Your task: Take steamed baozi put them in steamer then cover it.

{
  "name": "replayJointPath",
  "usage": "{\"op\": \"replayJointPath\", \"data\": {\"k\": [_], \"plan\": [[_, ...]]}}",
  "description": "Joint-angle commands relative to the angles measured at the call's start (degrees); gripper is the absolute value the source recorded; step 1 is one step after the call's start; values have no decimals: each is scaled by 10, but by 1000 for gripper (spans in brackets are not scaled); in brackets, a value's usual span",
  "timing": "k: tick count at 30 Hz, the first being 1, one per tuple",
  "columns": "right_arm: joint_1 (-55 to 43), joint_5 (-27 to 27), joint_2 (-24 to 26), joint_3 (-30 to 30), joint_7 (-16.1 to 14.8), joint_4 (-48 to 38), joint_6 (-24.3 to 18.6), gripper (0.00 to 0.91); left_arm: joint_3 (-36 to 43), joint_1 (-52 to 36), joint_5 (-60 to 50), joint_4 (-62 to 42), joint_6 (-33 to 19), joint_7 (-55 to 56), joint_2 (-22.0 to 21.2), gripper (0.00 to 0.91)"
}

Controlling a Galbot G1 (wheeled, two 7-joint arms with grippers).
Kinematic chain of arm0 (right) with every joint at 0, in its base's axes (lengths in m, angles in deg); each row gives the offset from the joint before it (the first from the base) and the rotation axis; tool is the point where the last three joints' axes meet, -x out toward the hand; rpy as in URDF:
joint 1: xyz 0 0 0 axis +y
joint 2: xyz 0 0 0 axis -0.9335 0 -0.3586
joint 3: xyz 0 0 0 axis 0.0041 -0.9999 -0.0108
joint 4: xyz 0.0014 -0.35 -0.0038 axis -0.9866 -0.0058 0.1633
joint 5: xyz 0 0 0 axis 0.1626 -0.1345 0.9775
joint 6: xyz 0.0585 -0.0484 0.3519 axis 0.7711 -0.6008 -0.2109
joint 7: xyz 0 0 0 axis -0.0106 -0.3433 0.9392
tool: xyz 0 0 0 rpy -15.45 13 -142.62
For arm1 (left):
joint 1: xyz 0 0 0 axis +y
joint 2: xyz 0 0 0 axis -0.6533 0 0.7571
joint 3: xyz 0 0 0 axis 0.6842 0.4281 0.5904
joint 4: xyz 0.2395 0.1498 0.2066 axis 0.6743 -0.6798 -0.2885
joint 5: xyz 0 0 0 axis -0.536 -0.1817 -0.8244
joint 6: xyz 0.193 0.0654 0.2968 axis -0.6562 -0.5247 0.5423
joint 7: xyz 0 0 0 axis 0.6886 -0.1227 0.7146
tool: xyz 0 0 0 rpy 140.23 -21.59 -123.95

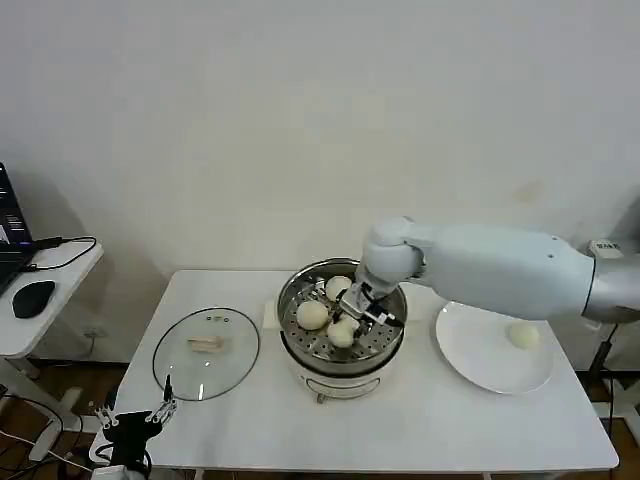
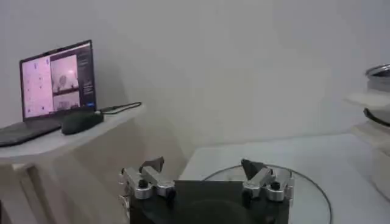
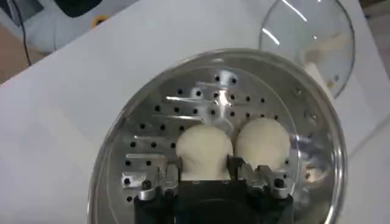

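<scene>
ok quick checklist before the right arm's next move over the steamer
1. Right pincer shut on the third baozi over the tray: ok.
2. Free tray space in the steamer for one more: ok; three baozi show inside.
3. Baozi fully resting on the tray before release: cannot tell.
4. Last baozi waiting on the plate: ok.
5. All four loaded: not ok.
6. Cover flat on the table, left pincer open near it: ok.
</scene>
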Motion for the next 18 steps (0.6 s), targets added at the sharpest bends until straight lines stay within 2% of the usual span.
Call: {"op": "replayJointPath", "data": {"k": [1,11,13,15,17,18], "plan": [[8,-9,-10,-6,0,0,-8,504,1,1,0,1,-1,0,0,907],[6,-11,-8,-8,-3,-1,-9,514,2,2,0,1,-2,0,-2,907],[4,-13,-7,-8,-5,-1,-10,615,2,2,0,2,-2,0,-2,907],[1,-11,-7,-8,-5,-1,-10,796,2,2,0,2,-2,0,-2,907],[-2,-9,-6,-8,-6,1,-11,907,3,2,0,2,-2,0,-2,907],[-2,-9,-5,-8,-6,1,-12,907,3,2,0,2,-2,0,-3,907]]}}
